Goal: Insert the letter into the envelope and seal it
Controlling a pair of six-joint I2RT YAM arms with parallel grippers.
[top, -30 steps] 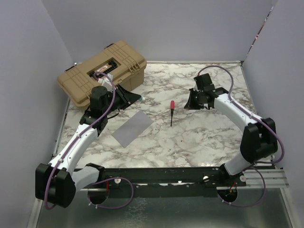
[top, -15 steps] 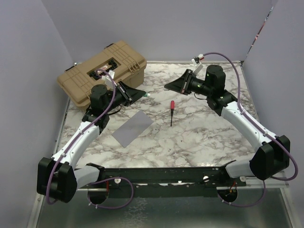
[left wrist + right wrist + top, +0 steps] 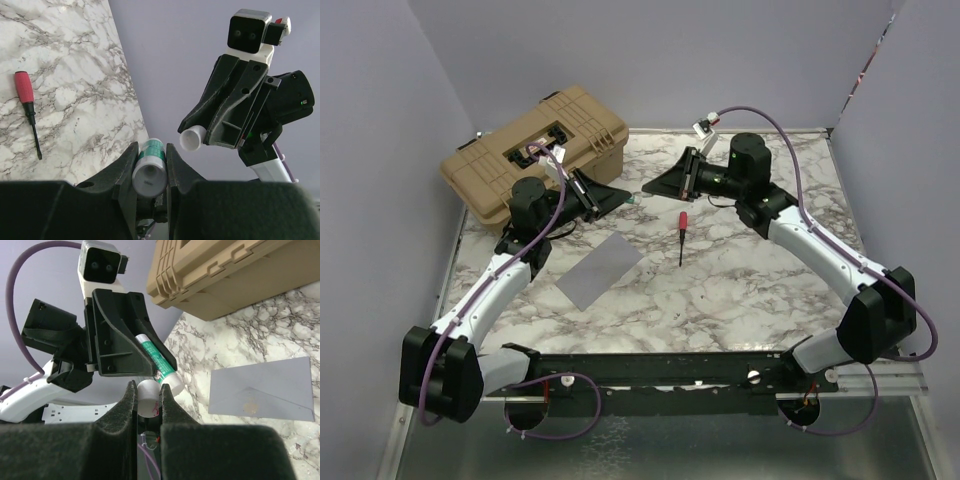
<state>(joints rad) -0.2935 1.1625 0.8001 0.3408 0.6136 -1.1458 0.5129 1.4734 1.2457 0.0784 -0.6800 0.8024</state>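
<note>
The envelope (image 3: 598,272) lies flat and pale grey on the marble table; it also shows in the right wrist view (image 3: 262,392) with its flap side up. The tan letter is not in view. My left gripper (image 3: 620,200) is raised above the table and shut on a green-and-white glue stick (image 3: 150,167), its open end towards the right arm. My right gripper (image 3: 660,185) is shut on a small white cap (image 3: 147,399). It holds the cap close beside the glue stick's end (image 3: 172,386). The left wrist view shows a small gap between cap (image 3: 192,139) and stick.
A big tan hard-plastic case (image 3: 535,150) stands at the back left, just behind the left gripper. A red-handled screwdriver (image 3: 682,235) lies mid-table, right of the envelope, and shows in the left wrist view (image 3: 27,107). Grey walls enclose the table.
My right arm has risen from the table and swung left, bringing the cap up to the glue stick's end. My left gripper has lifted slightly and tilted towards it.
</note>
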